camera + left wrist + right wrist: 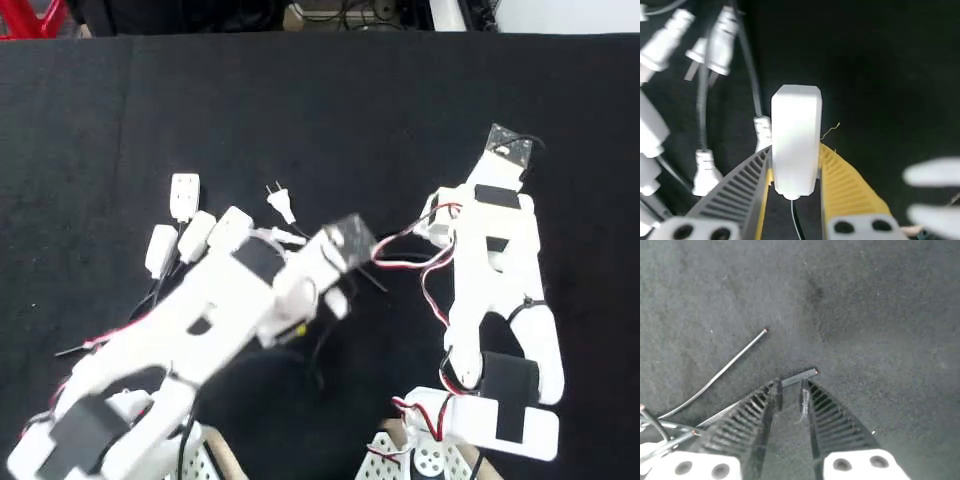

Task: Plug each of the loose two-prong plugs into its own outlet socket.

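My left gripper (795, 167) is shut on a white blocky outlet socket (795, 137), gripped by its sides between the grey and yellow fingers; no prongs show on it. In the high view this gripper (346, 242) hangs over the table's middle. Loose white two-prong plugs (722, 40) with dark cords lie beside it. One two-prong plug (281, 202) lies alone, and white sockets (185, 195) cluster to its left. My right gripper (791, 389) is low over the black mat, fingers only slightly apart with nothing between them. It is at the right of the table (505, 147).
A black cloth (330, 100) covers the table, with open room at the back and far left. Thin dark wire ends (740, 357) lie on the mat by the right gripper. Red and white arm leads (415, 260) hang between the two arms.
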You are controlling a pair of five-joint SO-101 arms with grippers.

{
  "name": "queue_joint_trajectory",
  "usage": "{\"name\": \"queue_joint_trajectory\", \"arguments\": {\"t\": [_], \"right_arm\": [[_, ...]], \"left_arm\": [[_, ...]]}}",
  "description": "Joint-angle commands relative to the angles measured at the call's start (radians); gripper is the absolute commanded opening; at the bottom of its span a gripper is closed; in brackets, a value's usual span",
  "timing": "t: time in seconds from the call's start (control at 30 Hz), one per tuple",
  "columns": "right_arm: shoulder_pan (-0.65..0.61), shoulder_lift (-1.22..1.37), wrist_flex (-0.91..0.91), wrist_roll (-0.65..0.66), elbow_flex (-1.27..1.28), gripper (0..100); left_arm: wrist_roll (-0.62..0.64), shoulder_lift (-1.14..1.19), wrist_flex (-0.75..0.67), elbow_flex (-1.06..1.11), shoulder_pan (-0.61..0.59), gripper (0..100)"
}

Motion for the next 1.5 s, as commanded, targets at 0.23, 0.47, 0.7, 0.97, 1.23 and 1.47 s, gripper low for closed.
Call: {"name": "queue_joint_trajectory", "arguments": {"t": [0.23, 0.47, 0.7, 0.97, 1.23, 1.47], "right_arm": [[0.009, -0.012, 0.008, 0.005, -0.051, 7.3], [0.008, -0.004, 0.009, 0.005, -0.051, 7.3], [0.006, -0.002, 0.012, 0.006, -0.051, 7.3], [0.006, -0.002, 0.012, 0.006, -0.051, 7.3], [-0.018, -0.002, 0.012, 0.006, -0.048, 7.3], [-0.018, -0.01, 0.006, 0.006, -0.036, 7.3]], "left_arm": [[0.19, -0.235, -0.39, 0.414, 0.104, 3], [0.187, -0.236, -0.462, 0.453, 0.102, 5], [0.186, -0.244, -0.413, 0.453, 0.101, 21], [0.078, -0.245, -0.394, 0.453, 0.084, 23], [0.052, -0.245, -0.394, 0.372, -0.108, 23], [0.097, -0.247, -0.393, 0.343, -0.174, 23]]}}
